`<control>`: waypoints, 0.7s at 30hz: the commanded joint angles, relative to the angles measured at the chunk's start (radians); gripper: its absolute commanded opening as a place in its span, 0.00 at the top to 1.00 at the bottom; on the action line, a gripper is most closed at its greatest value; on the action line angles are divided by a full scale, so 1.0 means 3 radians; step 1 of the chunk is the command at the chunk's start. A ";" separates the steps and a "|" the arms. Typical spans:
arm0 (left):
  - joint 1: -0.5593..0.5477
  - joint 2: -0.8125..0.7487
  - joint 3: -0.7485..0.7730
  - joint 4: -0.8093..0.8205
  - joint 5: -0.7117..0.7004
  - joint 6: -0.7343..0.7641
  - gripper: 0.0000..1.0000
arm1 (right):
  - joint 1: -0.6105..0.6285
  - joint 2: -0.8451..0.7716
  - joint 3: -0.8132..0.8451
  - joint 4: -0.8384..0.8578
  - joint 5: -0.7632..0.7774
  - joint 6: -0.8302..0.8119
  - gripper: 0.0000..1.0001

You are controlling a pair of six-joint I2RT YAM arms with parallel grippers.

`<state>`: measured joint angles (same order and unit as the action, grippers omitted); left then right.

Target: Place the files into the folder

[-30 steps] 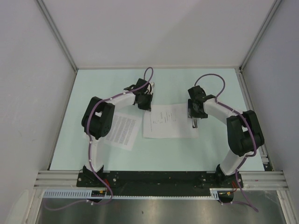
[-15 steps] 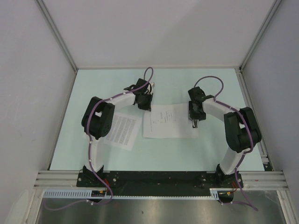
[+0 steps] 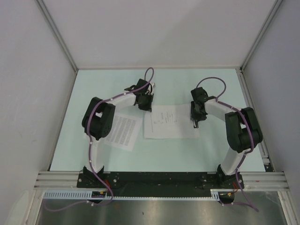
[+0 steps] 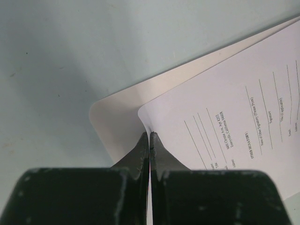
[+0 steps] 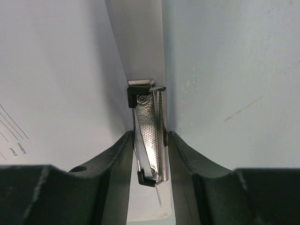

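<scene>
One of the files, a sparsely printed sheet (image 3: 166, 121), lies on the white folder (image 4: 119, 110) in the middle of the table. My left gripper (image 4: 150, 134) is shut on that sheet's corner (image 4: 146, 117), with the folder's rounded corner showing beneath it. The other file, densely lined (image 3: 121, 132), lies to the left, partly under the left arm. My right gripper (image 5: 148, 133) straddles the folder's metal clip (image 5: 150, 126) at the right edge, not yet shut on it.
Pale green table surface (image 3: 112, 86) surrounds the papers. White walls with metal posts (image 3: 58, 35) enclose the back and sides. The black base rail (image 3: 154, 180) runs along the near edge.
The right gripper's jaws have narrowed around the folder's clip and the arm shifted slightly. The left gripper and both sheets have stayed in place.
</scene>
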<state>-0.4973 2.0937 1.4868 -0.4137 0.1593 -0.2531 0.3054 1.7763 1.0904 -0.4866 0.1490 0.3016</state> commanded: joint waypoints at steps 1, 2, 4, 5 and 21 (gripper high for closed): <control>-0.0020 -0.0061 0.0040 -0.0053 -0.0035 0.0046 1.00 | -0.0041 0.0205 -0.0199 0.0118 0.0030 -0.0008 0.61; -0.0020 -0.0061 0.0040 -0.0053 -0.0035 0.0046 1.00 | -0.0041 0.0215 -0.0204 0.0124 0.0035 -0.0008 0.58; -0.0020 -0.0056 0.0035 -0.0053 -0.0030 0.0046 1.00 | -0.0046 0.0225 -0.0214 0.0139 0.0030 -0.0023 0.56; -0.0020 -0.0051 0.0040 -0.0048 -0.0035 0.0046 1.00 | -0.0051 0.0220 -0.0219 0.0164 0.0040 -0.0029 0.55; -0.0020 0.0046 0.0121 -0.0104 -0.0040 0.0051 1.00 | -0.0399 -0.0128 -0.0521 0.0742 -0.1191 -0.0386 1.00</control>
<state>-0.4969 2.0937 1.4879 -0.4141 0.1558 -0.2527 0.2276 1.7145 1.0004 -0.3485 -0.0143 0.2062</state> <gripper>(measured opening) 0.005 0.134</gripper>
